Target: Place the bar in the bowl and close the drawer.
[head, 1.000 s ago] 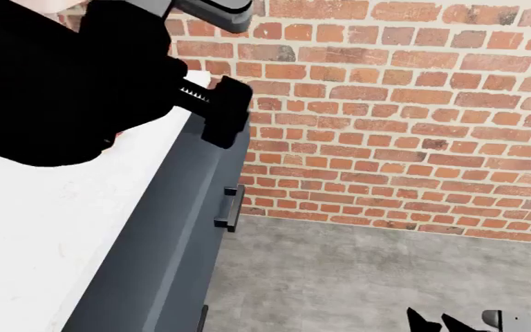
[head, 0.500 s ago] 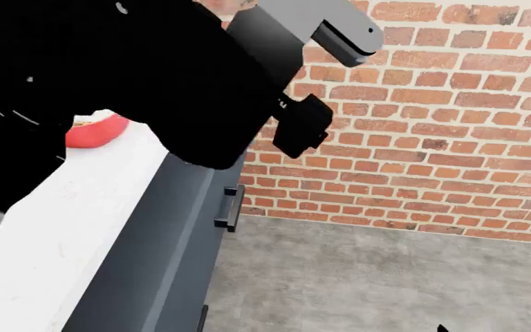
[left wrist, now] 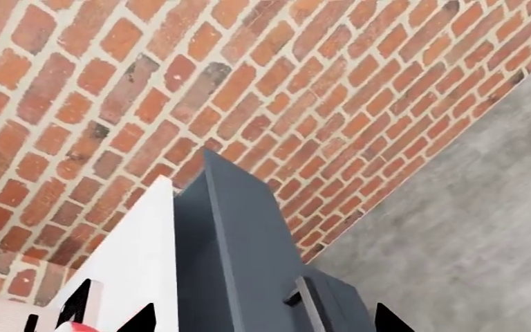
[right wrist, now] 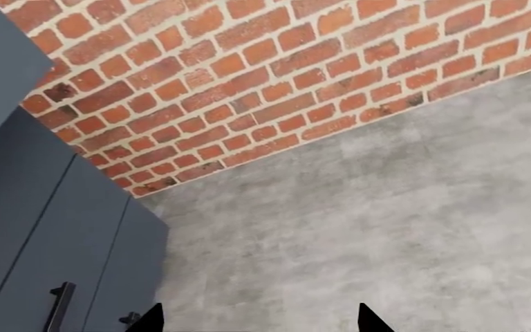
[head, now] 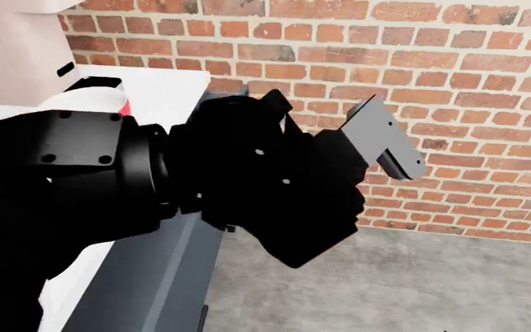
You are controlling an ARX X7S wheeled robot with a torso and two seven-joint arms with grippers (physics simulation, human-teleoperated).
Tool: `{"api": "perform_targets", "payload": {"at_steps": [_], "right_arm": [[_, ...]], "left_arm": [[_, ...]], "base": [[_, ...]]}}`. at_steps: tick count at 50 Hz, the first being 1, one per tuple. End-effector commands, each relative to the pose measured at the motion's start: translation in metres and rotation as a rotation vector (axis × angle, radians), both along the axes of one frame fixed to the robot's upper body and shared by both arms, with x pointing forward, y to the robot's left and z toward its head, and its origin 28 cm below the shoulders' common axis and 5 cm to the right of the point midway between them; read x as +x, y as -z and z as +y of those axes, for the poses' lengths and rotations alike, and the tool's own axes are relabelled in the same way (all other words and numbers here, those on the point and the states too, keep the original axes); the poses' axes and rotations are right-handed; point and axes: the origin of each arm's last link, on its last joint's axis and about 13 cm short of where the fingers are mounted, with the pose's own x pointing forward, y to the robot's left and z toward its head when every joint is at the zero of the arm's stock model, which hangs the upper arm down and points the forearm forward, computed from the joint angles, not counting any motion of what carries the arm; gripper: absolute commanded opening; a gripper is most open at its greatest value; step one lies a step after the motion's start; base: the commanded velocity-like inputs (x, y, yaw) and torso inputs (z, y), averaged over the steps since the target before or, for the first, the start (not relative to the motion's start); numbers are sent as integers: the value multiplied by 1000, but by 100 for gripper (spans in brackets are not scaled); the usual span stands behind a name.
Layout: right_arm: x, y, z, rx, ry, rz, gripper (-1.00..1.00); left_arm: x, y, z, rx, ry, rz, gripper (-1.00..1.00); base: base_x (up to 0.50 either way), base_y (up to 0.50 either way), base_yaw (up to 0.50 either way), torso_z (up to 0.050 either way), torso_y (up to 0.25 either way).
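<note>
The bar is out of view. Only the bowl's white rim and inside and a red sliver of its side show on the white counter behind my left arm (head: 247, 187), and a red speck of the bowl (left wrist: 75, 327) sits at the left wrist view's edge. My left gripper (left wrist: 263, 324) is open and empty, high above the counter's end and the slate cabinet front (left wrist: 247, 249). A black handle (left wrist: 301, 303) sticks out of that front. I cannot tell whether it is the drawer's. My right gripper (right wrist: 258, 321) is open over bare floor.
A brick wall (head: 450, 90) runs behind the white counter (head: 169, 90). Grey concrete floor (right wrist: 358, 207) lies to the right of the cabinets. Slate cabinet doors (right wrist: 53, 228) with a black handle (right wrist: 60, 304) stand beside my right gripper. A pale tall unit (head: 16, 48) rises at the far left.
My left arm has swung right and toward the camera in the head view, now covering the cabinet front and most of the bowl. The right gripper's tips have left that view's bottom edge.
</note>
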Motion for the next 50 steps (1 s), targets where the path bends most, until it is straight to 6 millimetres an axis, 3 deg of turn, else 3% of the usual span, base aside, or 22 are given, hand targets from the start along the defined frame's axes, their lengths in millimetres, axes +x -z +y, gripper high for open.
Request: {"api": "perform_targets", "payload": {"at_steps": [1, 23, 32, 33, 35, 37, 42, 46, 50], "right_arm": [[-4, 7, -2, 12, 12, 7, 100], [-13, 11, -3, 35, 27, 18, 100], [-18, 12, -3, 44, 36, 24, 100], [-18, 13, -3, 45, 37, 25, 100], [-20, 13, -3, 48, 39, 27, 100], [-21, 14, -3, 50, 41, 29, 100], [-25, 15, -3, 56, 45, 34, 100], [-28, 16, -3, 61, 51, 37, 100], [-28, 16, -3, 64, 55, 41, 100]], "left_arm": [[-9, 50, -2, 90, 33, 3, 100], [-18, 126, 19, 416, 387, 86, 100], [-14, 151, 26, 581, 426, 165, 100], [-13, 156, 27, 603, 437, 189, 100], [-29, 189, 29, 656, 489, 352, 100], [-29, 211, 28, 628, 520, 487, 100], [-20, 185, 31, 751, 470, 601, 100], [-32, 161, 29, 905, 291, 316, 100], [-31, 161, 29, 956, 250, 339, 100]], "base": [[0, 0, 0, 0, 0], [0, 0, 0, 0, 0], [0, 0, 0, 0, 0], [0, 0, 0, 0, 0], [0, 0, 0, 0, 0], [0, 0, 0, -5, 0], [0, 0, 0, 0, 0], [0, 0, 0, 0, 0], [0, 0, 0, 0, 0]]}}
